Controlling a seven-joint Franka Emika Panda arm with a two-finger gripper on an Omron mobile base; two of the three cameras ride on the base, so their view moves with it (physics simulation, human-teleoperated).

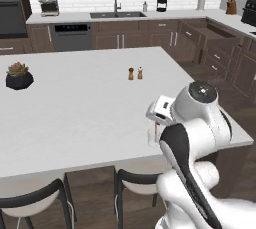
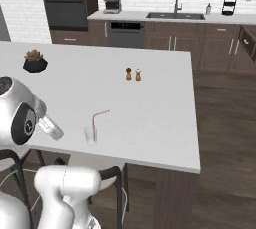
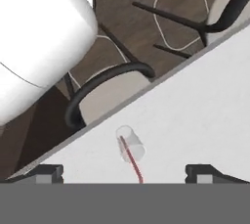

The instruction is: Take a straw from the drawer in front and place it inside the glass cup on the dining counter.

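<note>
The glass cup [image 2: 90, 135] stands near the front edge of the white dining counter [image 2: 150, 118]. The red-pink straw [image 2: 94, 120] is inside it, its bent top leaning to the right. My gripper [image 3: 126, 174] hovers just above and beside the cup, open, with its fingertips [image 3: 46, 173] far apart and touching nothing. In the hand view the cup [image 3: 131, 145] and straw [image 3: 131, 157] lie between the two tips. In the left base view most of the cup [image 1: 151, 137] shows just below my hand. The dark-brown drawer [image 1: 220, 37] stands pulled out at the far right cabinets.
Two small shakers [image 1: 135, 73] stand mid-counter, and a potted succulent [image 1: 19, 76] sits at the left. Chairs [image 1: 35, 200] are tucked under the counter's near edge. Sink, oven and coffee machine line the back wall.
</note>
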